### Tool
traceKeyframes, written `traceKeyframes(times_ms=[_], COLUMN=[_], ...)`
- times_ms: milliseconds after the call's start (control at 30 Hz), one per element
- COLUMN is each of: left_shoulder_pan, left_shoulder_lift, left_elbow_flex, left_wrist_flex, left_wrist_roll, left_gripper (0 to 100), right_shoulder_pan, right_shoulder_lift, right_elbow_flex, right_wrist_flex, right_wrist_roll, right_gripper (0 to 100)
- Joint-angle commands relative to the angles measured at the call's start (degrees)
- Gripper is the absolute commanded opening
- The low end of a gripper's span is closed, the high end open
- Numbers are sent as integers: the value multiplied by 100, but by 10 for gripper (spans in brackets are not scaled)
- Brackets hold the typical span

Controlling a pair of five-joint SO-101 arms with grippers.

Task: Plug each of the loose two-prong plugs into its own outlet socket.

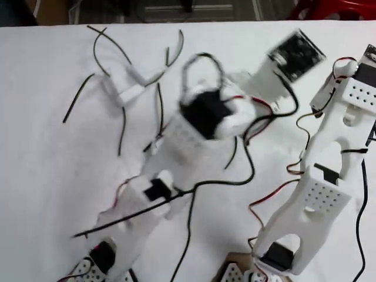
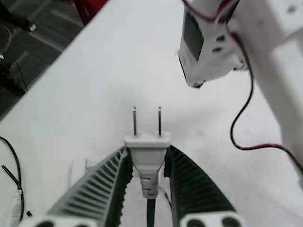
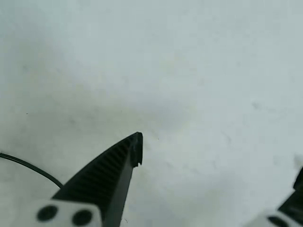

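The left hand (image 2: 147,151) is closed on a white two-prong plug (image 2: 147,146). Its ribbed fingers (image 2: 109,179) press the plug's body from both sides. The plug's cord (image 2: 150,213) runs back between the fingers. The two metal prongs (image 2: 135,120) stick straight out past the fingertips, bare, above the white table (image 2: 94,71).

Beyond the prongs, part of the right arm (image 2: 208,47) hangs over the table, with a red wire and a black wire looping off it.

The right hand (image 3: 218,158) is wide open and holds nothing. One ribbed finger (image 3: 116,172) is over the table, and a thin black cord (image 3: 28,166) lies near it.

Seen from above, on the far left part of the table, several loose black cords (image 1: 123,126) lie scattered around small white pieces (image 1: 120,91). These are too blurred to tell plug from socket.
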Motion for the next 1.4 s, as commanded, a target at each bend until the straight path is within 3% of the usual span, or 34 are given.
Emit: traceKeyframes(times_ms=[0,300,433,767,967,1200,1367], left_shoulder_pan=[-66,-66,-31,-286,-1270,-892,-848], left_shoulder_lift=[-1121,-2695,-3204,-3969,-4426,-5798,-6659], left_elbow_flex=[-255,-246,-255,-149,1468,3455,5257], left_wrist_flex=[18,26,26,35,35,-158,-844], left_wrist_roll=[114,826,835,844,1582,1644,1635], left_gripper=[21,21,21,21,21,22,22], right_shoulder_pan=[57,-31,-171,-418,-418,-620,-1015], right_shoulder_lift=[-84,-119,-215,-1033,-1534,-2440,-3424], right_elbow_flex=[-70,-70,-70,-18,-18,-18,-18], right_wrist_flex=[31,31,40,48,48,48,48], right_wrist_roll=[62,308,1108,1196,1196,1204,1486], right_gripper=[475,475,475,475,475,475,475])
